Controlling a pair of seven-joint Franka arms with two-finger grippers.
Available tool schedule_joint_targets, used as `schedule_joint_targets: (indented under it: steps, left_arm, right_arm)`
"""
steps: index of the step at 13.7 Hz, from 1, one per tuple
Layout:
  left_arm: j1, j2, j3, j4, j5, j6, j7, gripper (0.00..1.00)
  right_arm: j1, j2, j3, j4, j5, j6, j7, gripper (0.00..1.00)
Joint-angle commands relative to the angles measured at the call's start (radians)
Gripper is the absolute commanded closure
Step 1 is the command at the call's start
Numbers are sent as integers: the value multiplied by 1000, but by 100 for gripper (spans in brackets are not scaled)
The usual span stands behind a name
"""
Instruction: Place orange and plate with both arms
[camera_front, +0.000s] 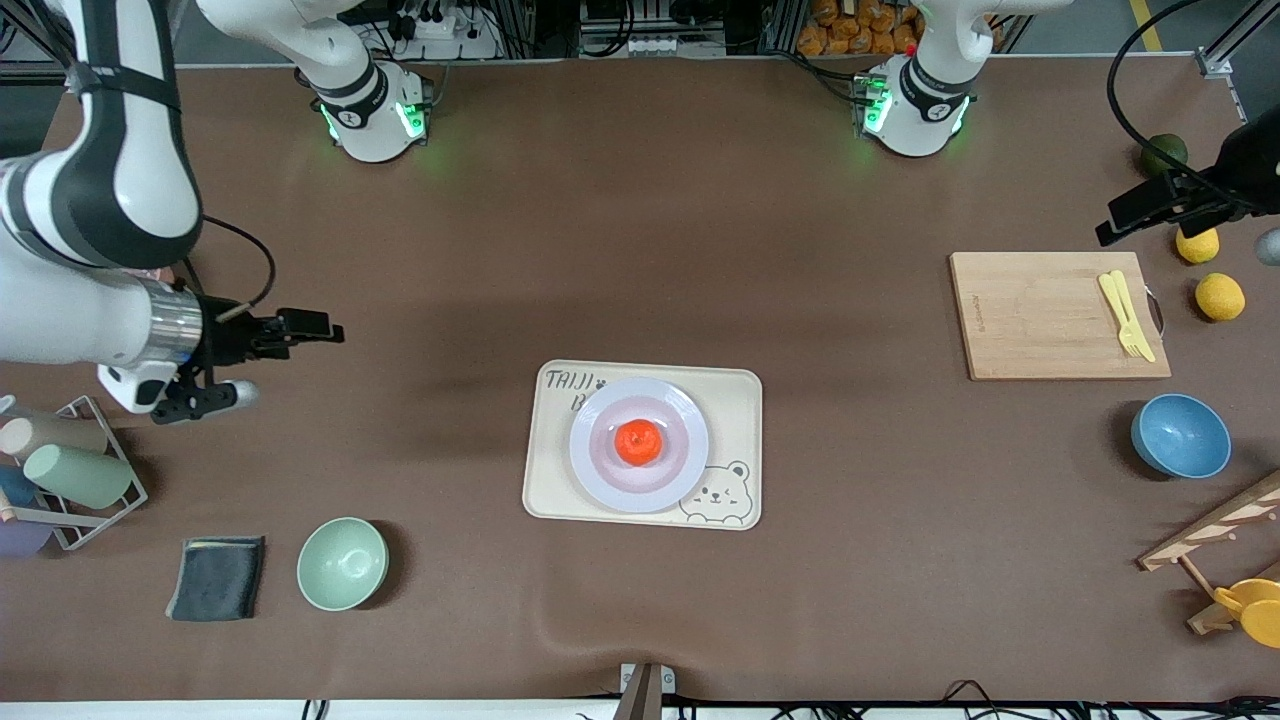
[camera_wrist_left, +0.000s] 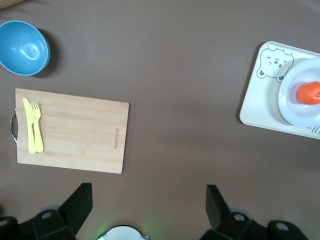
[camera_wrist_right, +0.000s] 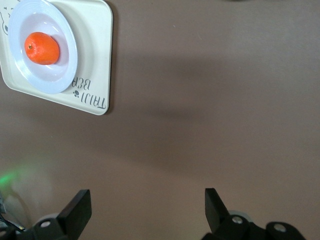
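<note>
The orange (camera_front: 638, 442) lies in the middle of the pale plate (camera_front: 600, 482). The plate sits on a cream tray with a bear drawing (camera_front: 735, 400) at the table's middle. My right gripper (camera_front: 285, 360) is open and empty, in the air over bare table toward the right arm's end. My left gripper (camera_front: 1195, 225) is open and empty, over the lemons at the left arm's end. The right wrist view shows the orange (camera_wrist_right: 42, 48) on the plate (camera_wrist_right: 62, 75), well away from that gripper (camera_wrist_right: 147, 207). The left wrist view shows the orange (camera_wrist_left: 308, 93), the plate (camera_wrist_left: 295, 110) and that gripper (camera_wrist_left: 150, 205).
A wooden cutting board (camera_front: 1040, 315) holds a yellow fork and knife (camera_front: 1127, 315). Two lemons (camera_front: 1220, 296), a dark green fruit (camera_front: 1165, 152), a blue bowl (camera_front: 1180, 435) and a wooden rack (camera_front: 1215, 525) are at the left arm's end. A green bowl (camera_front: 342, 563), dark cloth (camera_front: 217, 577) and cup rack (camera_front: 75, 470) are at the right arm's end.
</note>
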Motion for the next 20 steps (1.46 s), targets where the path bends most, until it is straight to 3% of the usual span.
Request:
schedule_joint_targets:
  steps: [1, 5, 7, 9, 11, 14, 20]
  left_arm:
    - [5, 11, -23, 27, 20, -22, 13, 0]
    - [2, 8, -26, 27, 25, -46, 14, 0]
    - [4, 3, -47, 29, 91, -55, 19, 0]
    - [4, 0, -78, 29, 154, -55, 27, 0]
    - [4, -1, -72, 29, 151, -55, 33, 0]
    - [4, -1, -69, 29, 154, -54, 34, 0]
    - [5, 0, -49, 27, 142, -19, 34, 0]
  right_arm:
    - [-46, -16, -1, 106, -92, -117, 13, 0]
    - [-190, -97, 108, 141, -226, -156, 1, 0]
    - [-256, -158, 186, 139, -315, -156, 1, 0]
    - [-387, -189, 298, 141, -346, -155, -2, 0]
    - [-420, -213, 315, 142, -364, -155, -26, 0]
    - [-493, -259, 412, 168, -415, -161, -77, 0]
    - [-492, -266, 426, 253, -406, -244, 1, 0]
